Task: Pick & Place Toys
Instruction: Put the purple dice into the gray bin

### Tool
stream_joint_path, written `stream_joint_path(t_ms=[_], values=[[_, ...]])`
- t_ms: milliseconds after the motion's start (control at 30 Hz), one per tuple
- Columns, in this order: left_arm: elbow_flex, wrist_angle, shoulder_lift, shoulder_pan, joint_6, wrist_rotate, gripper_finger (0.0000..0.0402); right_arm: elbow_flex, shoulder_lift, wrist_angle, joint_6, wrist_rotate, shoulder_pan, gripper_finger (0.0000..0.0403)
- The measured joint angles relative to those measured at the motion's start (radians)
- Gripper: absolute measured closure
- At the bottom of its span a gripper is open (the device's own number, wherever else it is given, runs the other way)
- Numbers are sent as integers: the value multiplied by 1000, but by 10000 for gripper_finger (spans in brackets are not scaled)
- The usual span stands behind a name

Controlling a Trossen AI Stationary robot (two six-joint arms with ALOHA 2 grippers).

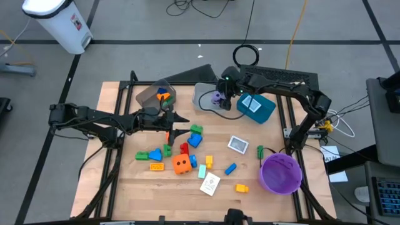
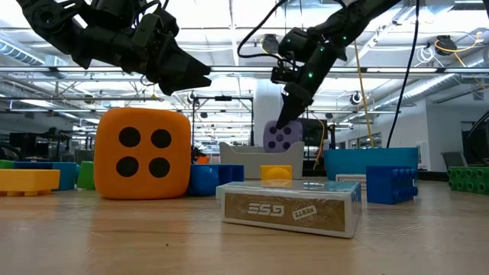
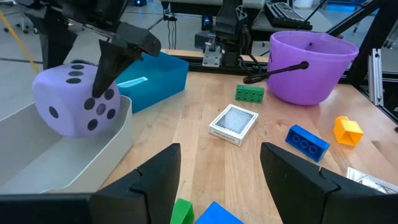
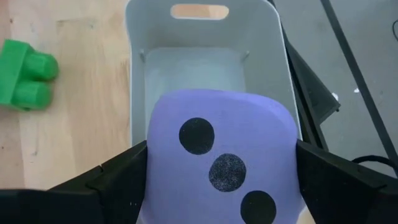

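while the right gripper (image 4: 217,180) holds the purple die (image 4: 219,155) between its fingers above the grey bin (image 4: 205,37), the main risk is a bad release. the die is wide beside the bin's narrow floor, and the wrist view shows it over the bin's near end rather than its middle. if the fingers open from this height, the die may well strike the rim, bounce and roll out onto the table (image 1: 137,187) or off its back edge. it looks light and rounded at the corners, so it would travel. a tilt in the grip would make that worse, since one corner would land first.

the left gripper (image 3: 217,177) hangs with its fingers apart and empty, over the middle of the table near the green and blue blocks (image 1: 195,135). the grey bin is off to its left, so any reach that way could cross the right arm and knock the die.

the orange die (image 1: 182,164), the cards (image 1: 238,144) and many small blocks lie loose on the table, well apart from the bins. the brown bin (image 1: 150,95) already holds a few blocks.
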Motion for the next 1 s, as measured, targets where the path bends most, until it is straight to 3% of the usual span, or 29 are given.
stream_joint_path(t_ms=[567,1000], values=[[0,1,2,0,0,0,172,-65,0,25,-7,-52,-21,62],[0,80,92,0,-9,0,172,-81,0,3,-6,-80,-21,62]])
